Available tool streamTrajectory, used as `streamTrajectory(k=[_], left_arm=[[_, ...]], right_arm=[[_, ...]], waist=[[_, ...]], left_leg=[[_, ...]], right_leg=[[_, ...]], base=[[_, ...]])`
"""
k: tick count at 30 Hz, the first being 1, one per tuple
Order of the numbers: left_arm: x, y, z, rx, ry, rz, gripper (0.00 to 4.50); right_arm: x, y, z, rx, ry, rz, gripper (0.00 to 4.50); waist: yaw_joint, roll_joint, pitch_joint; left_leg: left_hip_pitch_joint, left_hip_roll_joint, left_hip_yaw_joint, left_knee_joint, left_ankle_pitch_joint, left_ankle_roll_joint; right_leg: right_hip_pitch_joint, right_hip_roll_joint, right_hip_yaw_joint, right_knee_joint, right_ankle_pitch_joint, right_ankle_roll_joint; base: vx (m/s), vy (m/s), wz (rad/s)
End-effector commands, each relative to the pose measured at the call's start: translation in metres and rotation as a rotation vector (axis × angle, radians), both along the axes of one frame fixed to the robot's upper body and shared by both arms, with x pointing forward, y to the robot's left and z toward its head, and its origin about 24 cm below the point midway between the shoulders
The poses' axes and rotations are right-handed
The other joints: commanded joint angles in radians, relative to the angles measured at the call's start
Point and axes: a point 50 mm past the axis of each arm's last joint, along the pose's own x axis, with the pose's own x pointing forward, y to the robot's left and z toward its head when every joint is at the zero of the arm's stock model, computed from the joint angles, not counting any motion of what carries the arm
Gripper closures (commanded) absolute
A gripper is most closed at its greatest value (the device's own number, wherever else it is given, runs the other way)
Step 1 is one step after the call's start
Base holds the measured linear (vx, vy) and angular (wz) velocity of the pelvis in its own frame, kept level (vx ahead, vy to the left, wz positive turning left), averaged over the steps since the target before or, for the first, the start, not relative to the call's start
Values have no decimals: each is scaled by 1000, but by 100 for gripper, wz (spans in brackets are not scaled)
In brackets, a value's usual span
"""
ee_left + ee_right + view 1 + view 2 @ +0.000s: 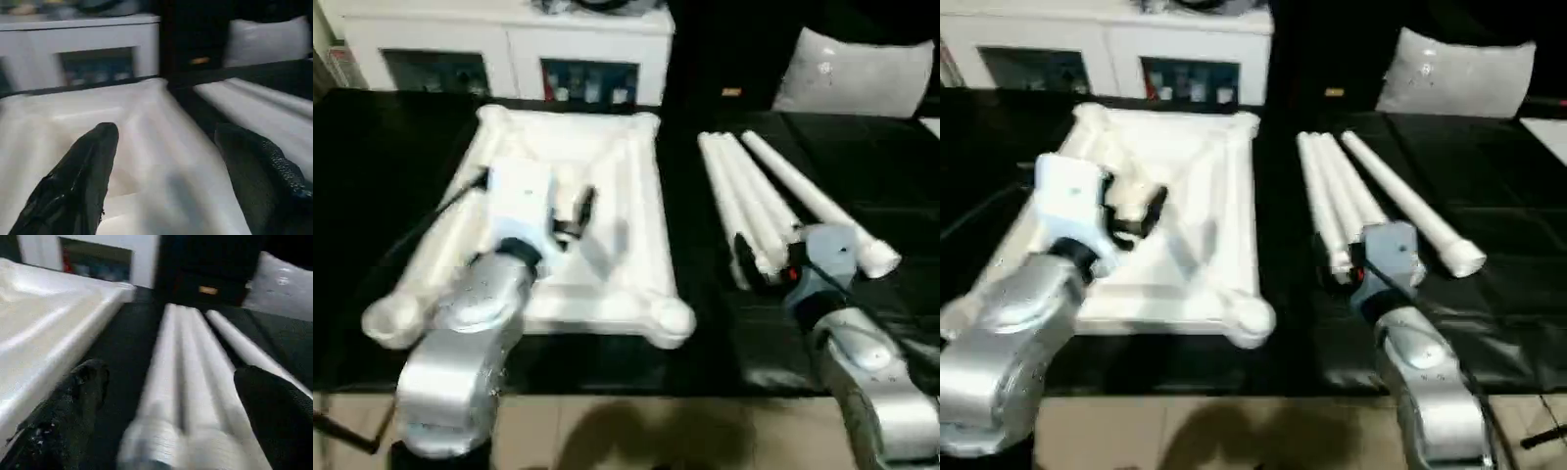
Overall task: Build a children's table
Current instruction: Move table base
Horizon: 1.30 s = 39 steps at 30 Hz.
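Both of my jaws stand spread with nothing between them. My left gripper [164, 166] hangs over the white plastic rectangular table top [607, 211], which lies upside down on the black counter [382, 166] with its ribbed underside facing up and its round corner sockets [668, 321] showing at the near corners. In the left wrist view the two black fingers [80, 178] stand wide apart above the pale inner surface of the top, touching none of it that I can see. The top's own raised edge runs along its left side, ending in the socket at the front left corner.

My right gripper [171, 416] hovers at the near ends of the long white tapered legs [749, 201], which lie on the counter to the right of the top, well apart from it. Three lie tight together side by side, and a fourth [1410, 208] angles off to the right of them, its thick end nearest me. In the right wrist view the bundle's near ends sit between my spread fingers [73, 404], though I cannot tell if either finger touches a leg.

Beyond the counter stand a white cabinet [509, 44] and a grey cushion [857, 73].
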Motion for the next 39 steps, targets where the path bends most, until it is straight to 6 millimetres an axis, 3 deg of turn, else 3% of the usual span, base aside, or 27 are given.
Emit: streamTrajectory(k=[1, 2, 3, 4, 5, 6, 7, 8, 9, 10, 11, 12, 13, 14, 15, 16, 17, 18, 19, 20, 21, 24, 26, 28, 35, 38, 39], left_arm=[[-1, 0, 9, 6, -19, 3, 87], [-1, -2, 10, 8, -11, -8, 87], [-2, -3, 11, 21, -1, -26, 87], [2, 7, -12, 47, 43, -38, 87], [5, 24, -51, 99, 106, -73, 87], [2, 35, -74, 134, 141, -101, 87], [2, 36, -75, 135, 143, -105, 87], [0, 37, -78, 142, 148, -117, 87], [-4, 35, -80, 142, 156, -171, 87], [-5, 34, -80, 143, 157, -186, 87], [-5, 34, -80, 146, 160, -193, 87], [-6, 32, -82, 170, 186, -260, 87], [-7, 31, -83, 189, 198, -299, 87], [-7, 30, -86, 231, 217, -359, 87], [-8, 30, -87, 252, 224, -383, 87], [-6, 30, -91, 296, 224, -408, 116], [-4, 30, -96, 320, 222, -429, 123], [-1, 31, -101, 328, 211, -456, 123], [2, 31, -105, 334, 197, -478, 128], [5, 30, -107, 330, 182, -493, 143], [5, 30, -107, 330, 182, -493, 143], [18, 25, -104, 302, 160, -561, 159], [28, 23, -102, 299, 158, -605, 181], [37, 22, -101, 304, 167, -656, 198], [38, 29, -99, 319, 229, -862, 264], [55, 45, -103, 356, 288, -939, 282], [57, 47, -103, 359, 297, -950, 292]], right_arm=[[2, 1, 4, 1, -19, 9, 0], [2, 2, 3, 8, -20, 12, 0], [2, 3, 1, 30, -7, 30, 0], [2, 4, 1, 41, -5, 37, 0], [1, 6, -2, 82, 24, 57, 0], [1, 9, -4, 134, 47, 92, 0], [1, 9, -4, 133, 49, 98, 0], [1, 10, -5, 131, 55, 121, 0], [0, 14, -7, 83, 63, 183, 0], [0, 15, -8, 75, 67, 199, 0], [0, 16, -8, 72, 67, 205, 0], [1, 18, -8, 51, 73, 248, 0], [2, 18, -9, 46, 74, 265, 0], [3, 20, -8, 35, 70, 303, 0], [4, 20, -8, 30, 66, 320, 0], [5, 21, -7, 15, 69, 351, 0], [6, 21, -6, -3, 68, 377, 0], [8, 21, -6, -13, 70, 395, 0], [10, 20, -4, -21, 67, 405, 0], [12, 19, -2, -25, 62, 409, 0], [12, 19, -2, -25, 62, 409, 0], [15, 15, 0, -50, 50, 440, 0], [15, 13, 0, -58, 51, 467, 0], [14, 13, -1, -61, 54, 489, 0], [12, 16, -3, -64, 68, 539, 0], [8, 18, -3, -71, 79, 605, 0], [8, 18, -3, -72, 81, 611, 0]], waist=[[17, -19, -44], [21, 35, -26], [9, 41, -31], [7, 53, -40], [-1, 55, -48], [2, 42, -29], [3, 27, -27], [25, 24, -21], [35, 20, -24], [47, 37, -33], [51, 50, -36], [48, 69, -33], [49, 78, -31], [52, 81, -21], [62, 48, -5], [77, 6, -2], [85, 11, -2], [95, 11, 0], [100, 18, -9], [95, 34, -12], [85, 47, -24], [72, 67, -36], [78, 63, -33], [79, 57, -33], [72, 56, -53], [77, 58, -50], [81, 69, -51]], left_leg=[[-23, -53, 15, -29, 19, -52], [5, 35, -37, -141, 23, 2], [2, 70, -60, -171, 46, 36], [19, 135, -103, -198, 27, 59], [48, 208, -133, -230, -34, 116], [23, 174, -126, -235, -98, 111], [14, 126, -93, -218, -123, 57], [31, 22, -29, -157, -71, -40], [45, 0, -9, -148, -22, -57], [58, 25, -13, -186, -18, -47], [70, 58, -27, -207, -27, -37], [87, 167, -77, -250, -106, -3], [84, 227, -101, -280, -174, 8], [80, 255, -96, -323, -313, -14], [80, 186, -56, -305, -404, -91], [97, 26, 0, -173, -214, -127], [83, 20, 0, -143, -77, -108], [68, 14, -1, -143, 26, -78], [68, 19, -1, -170, 34, -80], [70, 41, -5, -214, -2, -78], [92, 73, -14, -231, -59, -75], [78, 132, -38, -260, -106, -69], [97, 114, -19, -254, -161, -95], [76, 110, -17, -257, -115, -91], [56, 113, -13, -239, 70, -35], [55, 98, -6, -233, 89, 16], [63, 101, -7, -233, 72, 7]], right_leg=[[89, -130, 54, -152, 16, -192], [92, -156, 55, -196, -237, 26], [87, -120, 33, -178, -268, 89], [89, -100, 22, -147, -275, 130], [75, -119, 32, -83, -208, 139], [77, -156, 68, -98, -229, 117], [84, -177, 82, -138, -339, 133], [81, -182, 73, -200, -669, 247], [64, -148, 53, -222, -830, 295], [66, -109, 30, -226, -728, 287], [70, -97, 11, -226, -616, 264], [77, -95, -8, -191, -399, 179], [87, -101, 0, -121, -285, 125], [71, -121, 34, -16, -115, 46], [56, -138, 83, -50, -185, 16], [37, -180, 103, -187, -703, 139], [51, -204, 125, -201, -855, 170], [51, -183, 111, -216, -955, 202], [59, -164, 97, -208, -911, 201], [60, -120, 58, -196, -768, 189], [58, -107, 38, -191, -617, 157], [82, -134, 37, -152, -285, 18], [75, -147, 42, -168, -344, -8], [93, -154, 42, -164, -352, -15], [97, -163, 51, -118, -59, -101], [91, -147, 45, -132, -76, -61], [89, -147, 43, -132, -105, -49]], base=[[-31, -141, -6], [-31, -141, -6], [-53, -109, -2], [-41, -105, -5], [-41, -105, -5], [-46, -103, -8], [-49, -79, -10], [-49, -79, -10], [-54, -85, -5], [-67, -87, 1], [-67, -87, 1], [0, 0, 0], [0, 0, 0], [0, 0, 0], [0, 0, 0], [0, 0, 0], [0, 0, 0], [0, 0, 0], [0, 0, 0], [0, 0, 0], [0, 0, 0], [0, 0, 0], [0, 0, 0], [0, 0, 0], [0, 0, 0], [0, 0, 0], [0, 0, 0]])
